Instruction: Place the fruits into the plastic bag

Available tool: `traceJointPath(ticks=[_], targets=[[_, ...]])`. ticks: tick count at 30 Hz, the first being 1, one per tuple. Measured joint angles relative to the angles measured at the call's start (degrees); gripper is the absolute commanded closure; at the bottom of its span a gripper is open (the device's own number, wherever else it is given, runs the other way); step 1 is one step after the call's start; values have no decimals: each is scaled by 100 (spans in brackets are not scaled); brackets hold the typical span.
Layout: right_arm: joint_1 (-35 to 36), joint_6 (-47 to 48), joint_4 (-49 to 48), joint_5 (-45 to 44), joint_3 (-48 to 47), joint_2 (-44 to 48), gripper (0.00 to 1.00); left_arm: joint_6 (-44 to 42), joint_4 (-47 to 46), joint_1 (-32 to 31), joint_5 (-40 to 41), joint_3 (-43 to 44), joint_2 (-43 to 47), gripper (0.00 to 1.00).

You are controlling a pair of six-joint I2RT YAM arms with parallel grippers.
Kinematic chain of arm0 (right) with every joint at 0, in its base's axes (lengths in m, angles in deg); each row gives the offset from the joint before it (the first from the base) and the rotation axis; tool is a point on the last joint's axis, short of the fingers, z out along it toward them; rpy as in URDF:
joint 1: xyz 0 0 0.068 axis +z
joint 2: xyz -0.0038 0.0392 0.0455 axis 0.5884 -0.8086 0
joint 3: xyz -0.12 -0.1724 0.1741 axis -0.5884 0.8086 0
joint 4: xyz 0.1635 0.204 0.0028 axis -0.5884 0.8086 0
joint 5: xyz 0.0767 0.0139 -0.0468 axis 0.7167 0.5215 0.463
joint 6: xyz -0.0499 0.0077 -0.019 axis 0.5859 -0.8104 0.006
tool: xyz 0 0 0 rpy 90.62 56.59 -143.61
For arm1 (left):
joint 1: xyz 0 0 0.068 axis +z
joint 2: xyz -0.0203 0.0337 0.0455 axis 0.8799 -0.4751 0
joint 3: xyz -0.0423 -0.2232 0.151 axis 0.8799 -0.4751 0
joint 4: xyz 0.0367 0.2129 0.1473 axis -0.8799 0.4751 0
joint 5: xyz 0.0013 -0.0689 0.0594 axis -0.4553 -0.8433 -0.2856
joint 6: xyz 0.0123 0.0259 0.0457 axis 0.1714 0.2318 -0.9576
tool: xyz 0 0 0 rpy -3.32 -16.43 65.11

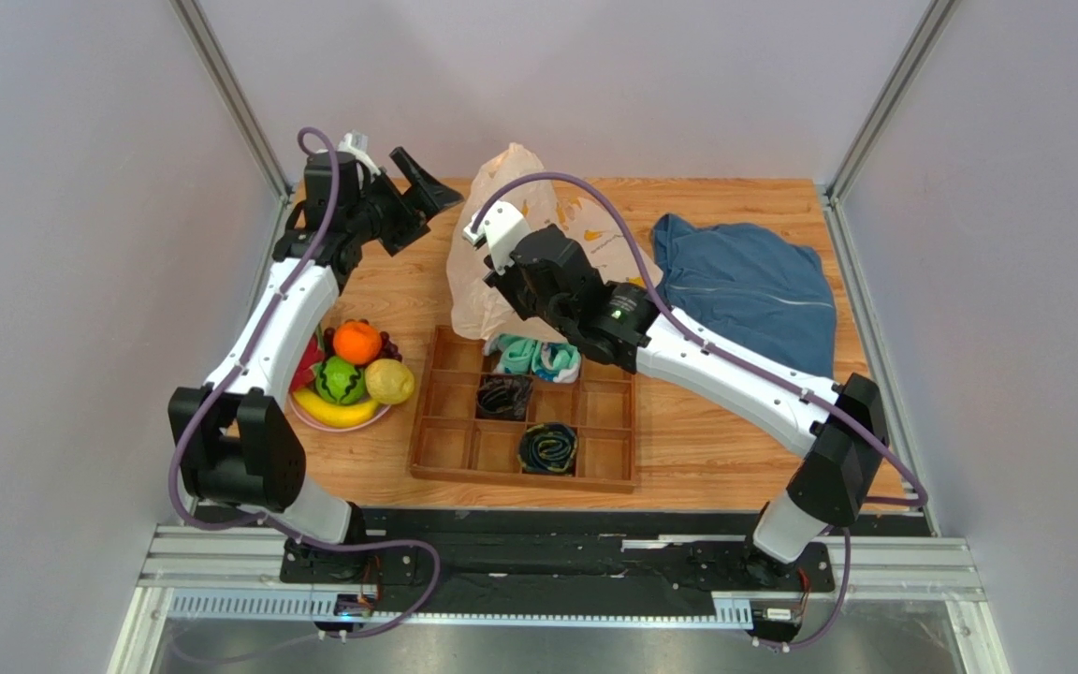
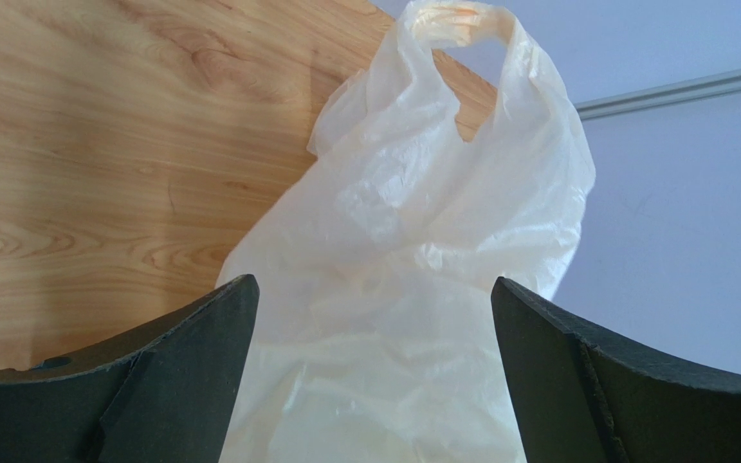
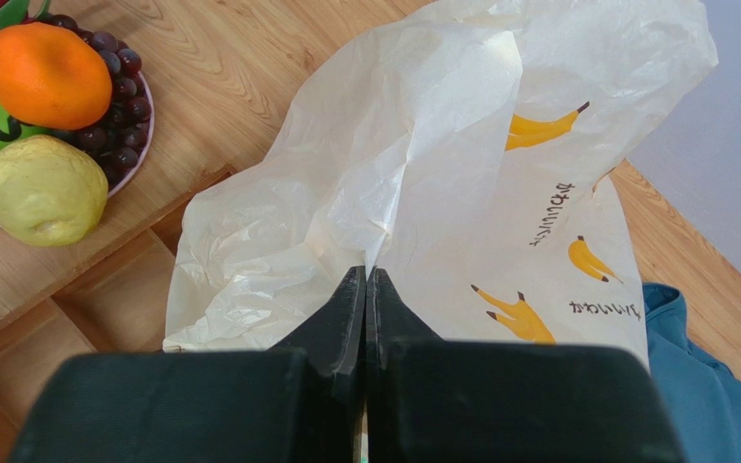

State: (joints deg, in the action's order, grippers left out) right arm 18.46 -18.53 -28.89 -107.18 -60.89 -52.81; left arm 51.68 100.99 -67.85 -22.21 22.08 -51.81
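- The plastic bag (image 1: 491,275) stands upright and crumpled on the wooden table (image 1: 728,421), toward the far side, just beyond the compartment tray (image 1: 449,447). Yellow bananas are printed on its cream-white film.
- The right gripper (image 3: 366,275) has its fingers pressed together, pinching a fold of the bag's edge.
- The left gripper (image 1: 423,180) hovers to the left of the bag and points at it. Its fingers (image 2: 181,367) are spread wide apart with nothing between them, and in the left wrist view the bag and its looped handle fill the gap ahead.
- The fruits all lie on a small plate (image 3: 148,121) at the table's left side, near the tray and well apart from the bag.
- On the plate are the orange (image 1: 356,341), the lemon (image 1: 389,381), the striped melon (image 1: 338,381), the banana (image 1: 334,412), the grapes (image 3: 113,96) and the dragon fruit (image 1: 309,362).
- Rolled socks (image 1: 548,450) sit in several tray compartments.
- A blue garment (image 1: 749,288) lies crumpled to the right of the bag.
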Motion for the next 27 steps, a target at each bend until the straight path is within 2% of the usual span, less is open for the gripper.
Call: traceJointPath(ticks=[10,18,23,25,26,27], targets=[[197,94,-35,-144,13,122,100,-284,-404,0,-157,431,-929,1],[249,162,-13,-192,13,125,100,-79,-1556,0,-789,522,-1434,1],[249,203,-9,-214,13,127,100,-39,-1786,-20,-1106,728,-1847,1],[249,225,-7,-240,13,127,100,-22,-1792,-52,-1191,800,-1971,8],[249,240,-7,-249,13,127,100,-11,-1786,-72,-1241,850,-2035,30],[249,251,-7,-264,13,127,100,2,-1794,-87,-1314,914,-2116,46]])
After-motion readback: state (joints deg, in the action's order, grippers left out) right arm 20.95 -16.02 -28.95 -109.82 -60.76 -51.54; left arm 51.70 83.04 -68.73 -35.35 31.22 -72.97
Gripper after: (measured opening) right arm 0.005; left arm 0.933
